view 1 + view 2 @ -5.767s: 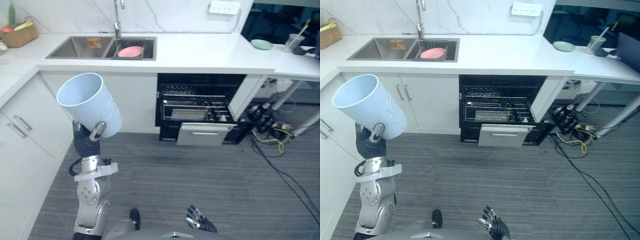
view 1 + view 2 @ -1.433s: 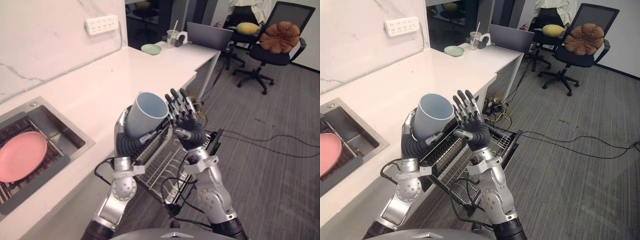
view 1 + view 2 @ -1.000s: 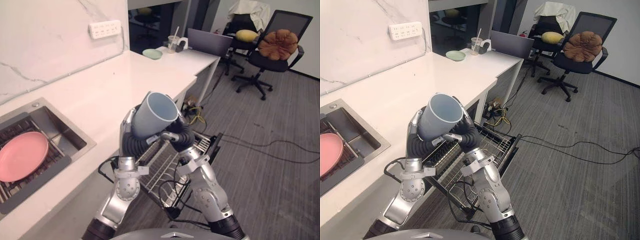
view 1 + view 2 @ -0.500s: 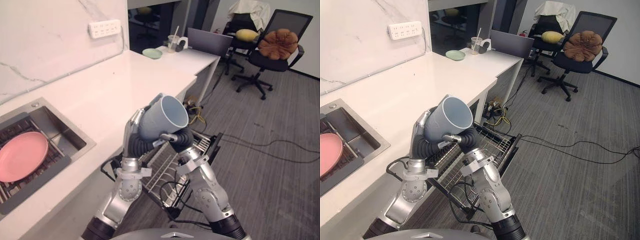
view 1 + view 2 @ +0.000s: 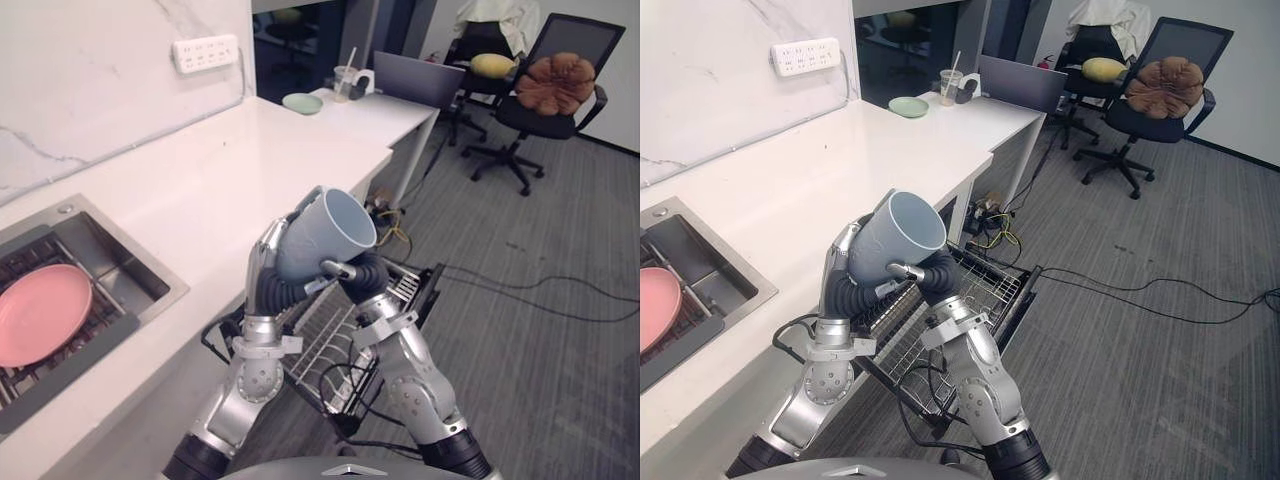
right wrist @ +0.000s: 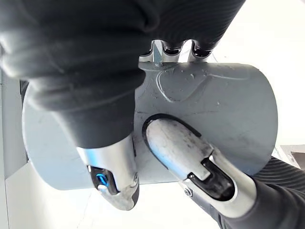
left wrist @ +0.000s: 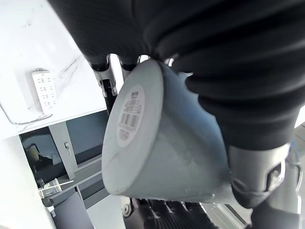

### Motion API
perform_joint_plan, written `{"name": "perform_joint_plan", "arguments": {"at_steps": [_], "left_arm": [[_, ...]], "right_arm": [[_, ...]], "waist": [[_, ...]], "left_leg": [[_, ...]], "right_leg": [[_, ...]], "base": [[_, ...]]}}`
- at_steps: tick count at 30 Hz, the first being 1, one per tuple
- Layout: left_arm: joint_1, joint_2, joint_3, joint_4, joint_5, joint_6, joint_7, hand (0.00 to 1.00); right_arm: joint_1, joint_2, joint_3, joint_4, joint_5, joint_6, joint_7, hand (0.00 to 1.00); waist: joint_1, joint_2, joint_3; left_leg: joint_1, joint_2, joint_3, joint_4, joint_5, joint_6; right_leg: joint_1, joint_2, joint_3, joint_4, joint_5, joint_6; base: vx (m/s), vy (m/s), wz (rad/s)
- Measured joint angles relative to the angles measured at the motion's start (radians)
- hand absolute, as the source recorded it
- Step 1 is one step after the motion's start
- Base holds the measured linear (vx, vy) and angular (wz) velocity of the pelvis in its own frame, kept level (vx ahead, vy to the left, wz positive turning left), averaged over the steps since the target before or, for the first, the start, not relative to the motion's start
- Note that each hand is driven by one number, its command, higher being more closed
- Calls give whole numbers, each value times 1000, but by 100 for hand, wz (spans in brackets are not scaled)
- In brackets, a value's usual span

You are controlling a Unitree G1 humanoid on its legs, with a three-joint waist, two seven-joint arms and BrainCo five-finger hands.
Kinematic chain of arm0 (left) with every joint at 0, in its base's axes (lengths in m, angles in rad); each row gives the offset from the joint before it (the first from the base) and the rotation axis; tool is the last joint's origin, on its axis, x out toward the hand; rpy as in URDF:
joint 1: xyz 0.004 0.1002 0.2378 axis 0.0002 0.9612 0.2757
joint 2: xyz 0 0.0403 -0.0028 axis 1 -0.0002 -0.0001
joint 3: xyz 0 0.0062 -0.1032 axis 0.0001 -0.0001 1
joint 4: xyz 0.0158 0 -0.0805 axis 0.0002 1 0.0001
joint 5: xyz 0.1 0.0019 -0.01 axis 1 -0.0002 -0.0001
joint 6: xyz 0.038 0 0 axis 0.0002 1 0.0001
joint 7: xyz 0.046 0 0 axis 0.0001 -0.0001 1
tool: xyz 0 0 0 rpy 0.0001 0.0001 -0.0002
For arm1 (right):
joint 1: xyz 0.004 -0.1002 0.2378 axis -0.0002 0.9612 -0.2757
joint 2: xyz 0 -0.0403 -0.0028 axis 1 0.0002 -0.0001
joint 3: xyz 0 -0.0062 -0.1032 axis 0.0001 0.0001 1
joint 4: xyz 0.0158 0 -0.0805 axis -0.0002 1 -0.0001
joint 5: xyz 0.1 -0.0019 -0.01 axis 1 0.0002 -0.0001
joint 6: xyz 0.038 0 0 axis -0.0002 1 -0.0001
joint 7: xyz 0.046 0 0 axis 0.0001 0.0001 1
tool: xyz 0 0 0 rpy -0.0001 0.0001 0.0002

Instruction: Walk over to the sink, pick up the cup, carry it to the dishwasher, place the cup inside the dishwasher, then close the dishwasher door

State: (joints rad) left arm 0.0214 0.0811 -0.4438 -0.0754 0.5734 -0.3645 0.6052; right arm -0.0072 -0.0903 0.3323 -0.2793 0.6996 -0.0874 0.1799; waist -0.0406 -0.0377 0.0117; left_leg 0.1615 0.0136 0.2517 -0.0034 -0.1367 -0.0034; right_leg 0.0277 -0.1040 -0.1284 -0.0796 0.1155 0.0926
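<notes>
Tipped about as far right as a second ago, the cup (image 5: 325,235) hangs mid-frame by the bench (image 5: 200,190) edge, left hand (image 5: 268,285) and right hand (image 5: 366,274) fingers curled round it; barcode sticker (image 7: 129,114) underneath.

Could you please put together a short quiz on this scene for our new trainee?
1. True or false: the cup already rests in the dishwasher rack.
2. What colour is the plate in the sink? A) pink B) green C) white
3. Which hands hold the cup?
Key: 1. False: it is held tilted in the air. 2. A. 3. Both: the left hand and the right hand grip it.
</notes>
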Motion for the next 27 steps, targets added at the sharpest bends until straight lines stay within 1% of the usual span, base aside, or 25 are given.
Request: {"name": "perform_joint_plan", "arguments": {"at_steps": [4,7,8,10,13,19,22,25,27], "left_arm": [[-3,2,-1,9,-2,0,1,100],[-3,6,-7,10,-23,0,1,100],[-3,8,-8,10,-29,0,1,0],[-2,20,-30,12,-63,1,-3,0],[2,19,-32,11,-95,1,-12,0],[7,17,-28,11,-121,2,-16,0],[18,16,-21,12,-139,17,-15,0],[35,13,-8,13,-161,37,-14,0],[47,7,11,14,-193,49,-13,0]], "right_arm": [[0,0,2,1,-7,-2,-13,100],[0,0,2,1,-35,-7,-15,100],[0,0,2,1,-38,-7,-15,100],[-2,2,1,1,-40,-7,-17,100],[-5,1,-2,1,-40,-7,-17,100],[-5,3,-2,1,-39,-7,-17,100],[-5,5,-2,0,-38,-7,-18,100],[-6,22,-1,0,-34,-7,-18,100],[-6,39,-2,0,-17,-12,-24,100]], "waist": [[1,0,0],[1,0,0],[2,0,0],[2,0,0],[3,1,0],[7,2,1],[7,2,2],[6,4,3],[6,7,6]], "left_leg": [[0,0,3,1,0,0],[-3,0,15,2,0,0],[-3,0,19,2,0,0],[-4,1,21,2,0,0],[-4,1,20,2,0,0],[-4,1,20,2,0,0],[-4,1,20,1,0,0],[-4,1,20,1,0,0],[-4,1,20,1,0,0]], "right_leg": [[-2,0,4,0,1,0],[-8,1,7,0,5,-1],[-10,2,9,0,6,0],[-12,2,10,0,7,0],[-12,2,9,0,8,0],[-12,2,9,0,8,0],[-12,2,9,0,8,0],[-12,3,9,0,8,0],[-12,2,9,0,8,0]], "base": [[0,0,-1],[-7,-2,-7],[-31,-9,-9],[-48,-17,-5],[-48,-18,0],[-44,-17,0],[-49,-20,0],[-35,-15,0],[-48,-18,0]]}}
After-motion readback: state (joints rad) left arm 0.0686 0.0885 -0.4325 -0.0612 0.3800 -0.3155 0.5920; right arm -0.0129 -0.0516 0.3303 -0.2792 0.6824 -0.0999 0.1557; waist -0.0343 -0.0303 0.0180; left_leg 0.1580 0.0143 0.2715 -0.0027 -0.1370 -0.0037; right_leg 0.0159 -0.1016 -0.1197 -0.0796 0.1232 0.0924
